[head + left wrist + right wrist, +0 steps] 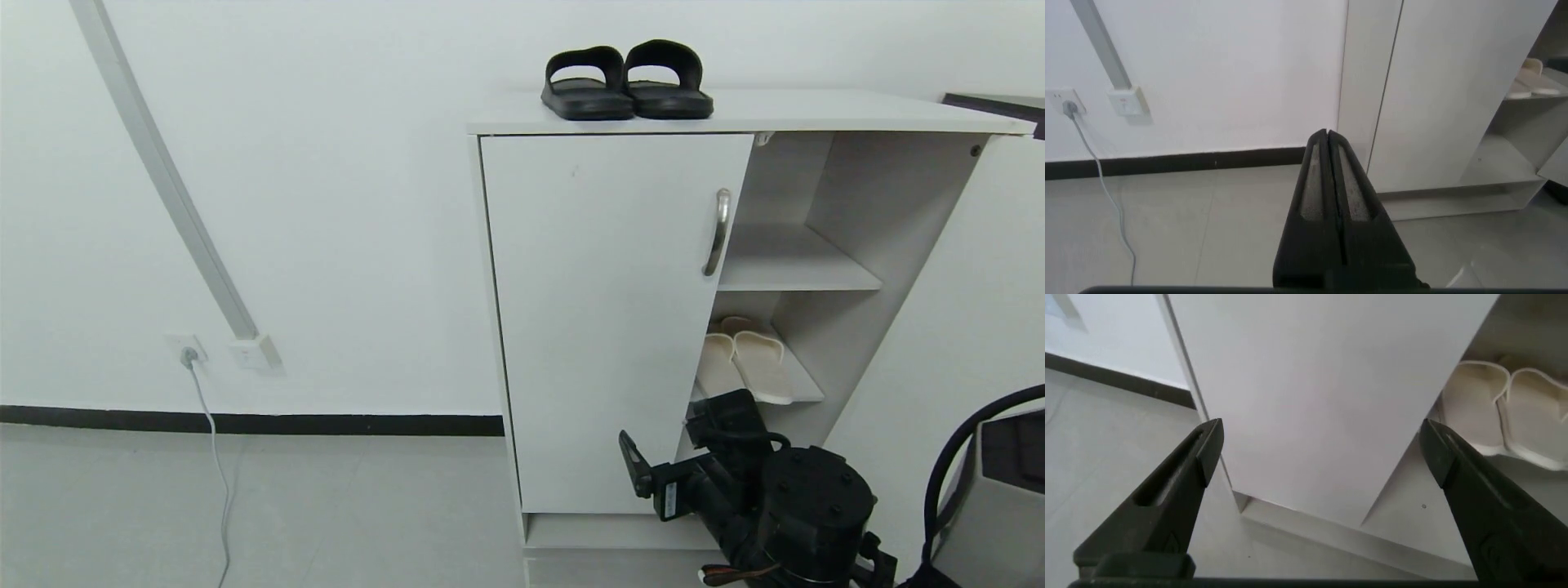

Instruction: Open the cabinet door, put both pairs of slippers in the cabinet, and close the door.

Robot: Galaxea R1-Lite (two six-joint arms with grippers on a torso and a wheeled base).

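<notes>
Black jaws of the left gripper point(1327, 140) are pressed together, empty; those of the right gripper point(1320, 431) stand spread wide, the closed door point(1323, 384) just beyond their gap. Past one jaw, the white slippers point(1503, 408) rest on a shelf point(804, 384) inside the cabinet point(857, 110). Farthest off — on its top — sit the black slippers point(627, 82).
</notes>
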